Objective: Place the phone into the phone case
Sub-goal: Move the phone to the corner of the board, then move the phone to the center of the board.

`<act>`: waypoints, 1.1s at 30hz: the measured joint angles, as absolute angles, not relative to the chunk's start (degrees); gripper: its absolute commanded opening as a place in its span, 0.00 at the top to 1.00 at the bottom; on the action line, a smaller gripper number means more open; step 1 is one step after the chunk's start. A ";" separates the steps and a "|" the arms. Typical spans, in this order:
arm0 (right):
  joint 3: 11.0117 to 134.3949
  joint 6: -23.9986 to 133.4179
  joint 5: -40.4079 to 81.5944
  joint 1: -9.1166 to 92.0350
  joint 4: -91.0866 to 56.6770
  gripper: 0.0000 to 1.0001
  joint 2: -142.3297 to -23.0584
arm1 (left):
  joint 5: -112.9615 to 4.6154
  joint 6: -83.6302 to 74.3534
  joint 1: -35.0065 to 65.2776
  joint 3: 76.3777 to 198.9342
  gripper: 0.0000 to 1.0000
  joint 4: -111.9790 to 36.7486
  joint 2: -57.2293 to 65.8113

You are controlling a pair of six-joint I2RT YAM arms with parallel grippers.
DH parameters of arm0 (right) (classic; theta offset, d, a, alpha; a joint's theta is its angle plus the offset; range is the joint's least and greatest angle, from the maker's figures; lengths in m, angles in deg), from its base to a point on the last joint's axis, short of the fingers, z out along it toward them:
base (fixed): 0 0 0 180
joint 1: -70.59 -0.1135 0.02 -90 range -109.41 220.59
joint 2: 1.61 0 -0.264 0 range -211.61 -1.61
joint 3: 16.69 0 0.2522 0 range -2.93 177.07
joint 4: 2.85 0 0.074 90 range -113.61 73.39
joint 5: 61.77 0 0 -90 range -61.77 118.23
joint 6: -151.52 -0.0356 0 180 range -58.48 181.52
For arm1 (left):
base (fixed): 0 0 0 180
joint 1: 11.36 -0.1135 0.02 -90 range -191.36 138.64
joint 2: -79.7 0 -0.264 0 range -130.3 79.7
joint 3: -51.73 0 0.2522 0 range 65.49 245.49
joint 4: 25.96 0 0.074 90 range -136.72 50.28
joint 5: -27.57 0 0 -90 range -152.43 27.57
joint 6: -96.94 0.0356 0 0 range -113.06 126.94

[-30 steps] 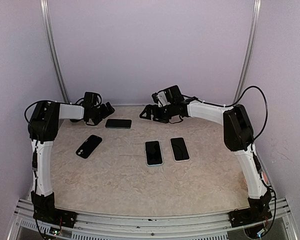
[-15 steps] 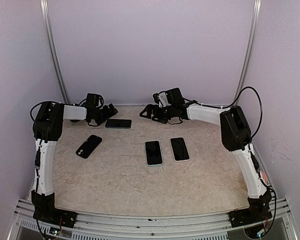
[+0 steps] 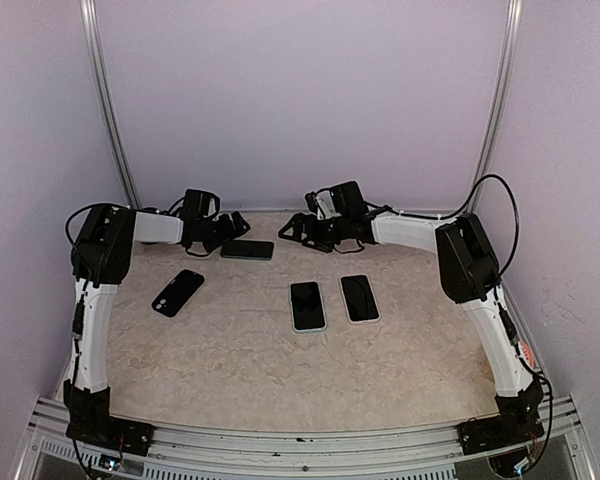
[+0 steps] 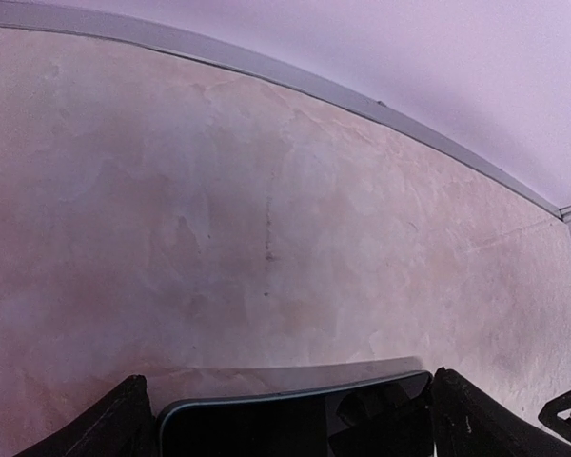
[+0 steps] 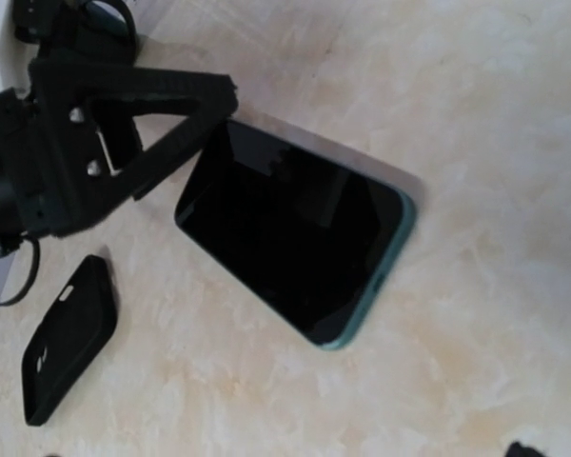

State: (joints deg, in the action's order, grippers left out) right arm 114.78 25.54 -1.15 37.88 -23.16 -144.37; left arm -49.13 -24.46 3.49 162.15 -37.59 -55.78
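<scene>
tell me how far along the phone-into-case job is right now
Done: the grasp; the black phone case lies empty, apart from every phone. In hand: the left gripper holds the far phone by its end. The right gripper is open and empty. Left: carry, press in.

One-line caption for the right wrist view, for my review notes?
Left gripper holding a teal-edged phone screen-up, with an empty black case nearby.

Soft, even violet-tinged light, faint shadows, blurred, edge-bowed wrist views.
</scene>
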 measured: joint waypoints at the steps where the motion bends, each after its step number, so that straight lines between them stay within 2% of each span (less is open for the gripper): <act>1: 114.65 25.45 -1.28 37.88 -23.11 0.01 -144.37 | -49.09 -24.41 3.79 161.65 0.01 -37.13 -55.61; 16: 111.96 22.74 -1.52 37.88 -22.98 0.00 -145.77 | -48.92 -26.45 8.36 152.93 0.01 -31.73 -51.22; 26: 115.65 20.95 -2.14 37.88 -22.26 0.01 -149.14 | -51.47 -30.01 8.21 144.23 0.01 -30.62 -45.18; 33: 117.95 19.96 -2.03 37.75 -21.80 0.01 -150.69 | -51.49 -30.75 8.30 143.53 0.01 -31.31 -44.40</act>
State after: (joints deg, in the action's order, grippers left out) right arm 117.95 19.96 -2.03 37.75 -21.80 -150.69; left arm -51.49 -30.75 8.30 143.53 -31.31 -44.40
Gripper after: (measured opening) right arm 0.995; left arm 0.989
